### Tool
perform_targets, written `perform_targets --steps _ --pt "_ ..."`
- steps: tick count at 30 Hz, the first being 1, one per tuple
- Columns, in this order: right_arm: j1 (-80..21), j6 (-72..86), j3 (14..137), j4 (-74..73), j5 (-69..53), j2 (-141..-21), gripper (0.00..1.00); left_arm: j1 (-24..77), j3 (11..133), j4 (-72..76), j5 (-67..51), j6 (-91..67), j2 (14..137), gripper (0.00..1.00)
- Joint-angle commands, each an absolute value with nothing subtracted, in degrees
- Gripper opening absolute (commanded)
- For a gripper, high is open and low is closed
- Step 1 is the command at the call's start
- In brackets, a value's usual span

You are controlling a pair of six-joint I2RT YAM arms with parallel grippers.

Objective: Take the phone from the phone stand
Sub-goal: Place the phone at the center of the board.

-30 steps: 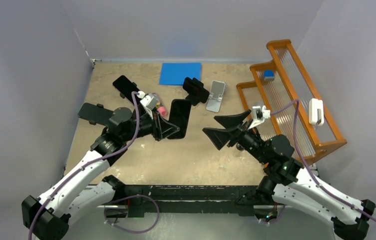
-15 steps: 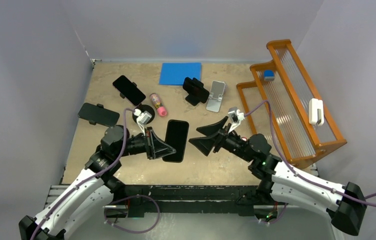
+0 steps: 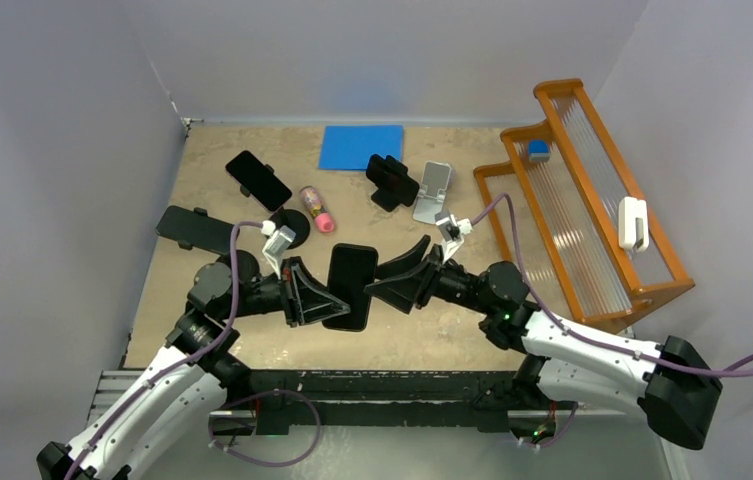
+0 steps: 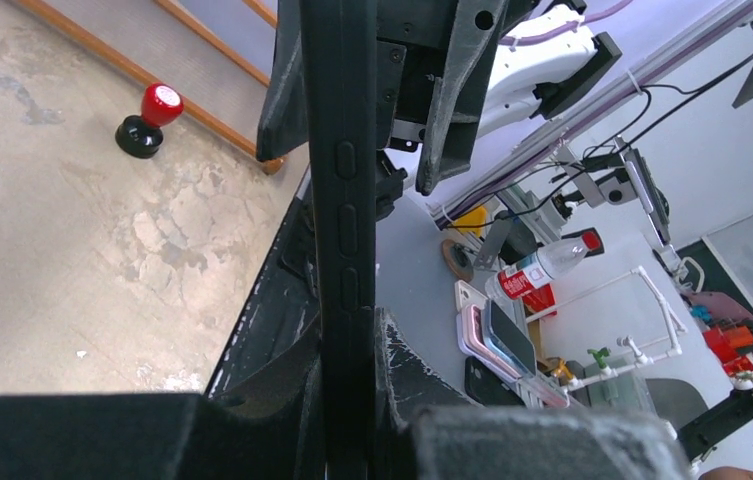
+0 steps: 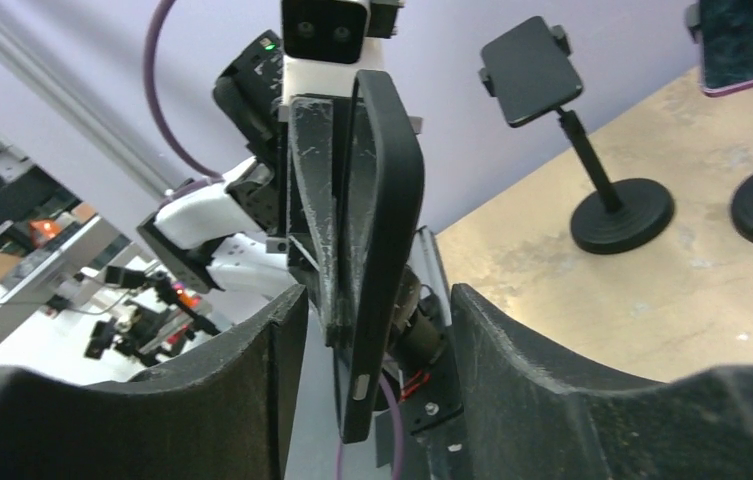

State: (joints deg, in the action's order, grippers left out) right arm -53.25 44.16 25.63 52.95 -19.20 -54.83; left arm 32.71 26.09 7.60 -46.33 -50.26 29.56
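Black and glossy, the phone [image 3: 350, 285] hangs in the air above the sandy desk [image 3: 407, 325], well clear of the empty silver stand [image 3: 432, 192]. The left arm's fingers [image 3: 307, 290] clamp one long edge, and the right arm's fingers [image 3: 394, 290] straddle the opposite edge, parted. Removal looks done; a handover or a set-down appears to be what is left.

From the left wrist, the phone [image 4: 342, 250] shows edge-on, three side buttons in a row, pinched tight by the left arm's fingers [image 4: 432, 400].

From the right wrist, the slim, round-cornered phone [image 5: 377, 250] stands between the right arm's fingers [image 5: 202, 400], a gap on each side, not yet gripped.
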Motion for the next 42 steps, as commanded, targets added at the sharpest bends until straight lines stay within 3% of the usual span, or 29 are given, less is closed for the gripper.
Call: perform_targets --steps 1,17,25,27,32,36,39,42 --pt "-53.5 48.9 28.7 62.8 -24.2 -56.8 0.55 32.9 26.8 16.2 -48.5 -51.4 29.3 0.00" --pt "-53.6 54.8 30.3 68.6 -26.6 -62.6 0.31 32.9 25.4 16.5 -48.9 -50.0 30.1 0.00" --pt "-53.7 54.4 30.7 67.9 -27.7 -62.6 0.03 32.9 26.5 13.0 -48.0 -47.6 31.1 0.00" --pt "-53.7 53.8 30.8 66.9 -27.5 -62.1 0.00 32.9 26.8 12.0 -47.4 -47.0 31.2 0.08" --pt "-53.7 51.2 30.7 61.7 -25.5 -58.4 0.00 32.8 28.9 6.9 -44.6 -44.8 31.2 0.53" --pt "-53.7 47.5 31.0 53.7 -21.7 -54.2 0.00 32.8 31.7 -0.6 -39.1 -42.5 29.4 0.76" --pt "-53.7 44.4 31.6 44.3 -16.0 -51.2 0.00 32.8 34.1 -7.8 -31.1 -40.8 27.1 0.87" --pt "-53.7 41.9 32.9 33.5 -8.8 -50.4 0.00 32.8 37.7 -14.4 -22.1 -38.2 25.6 0.89"
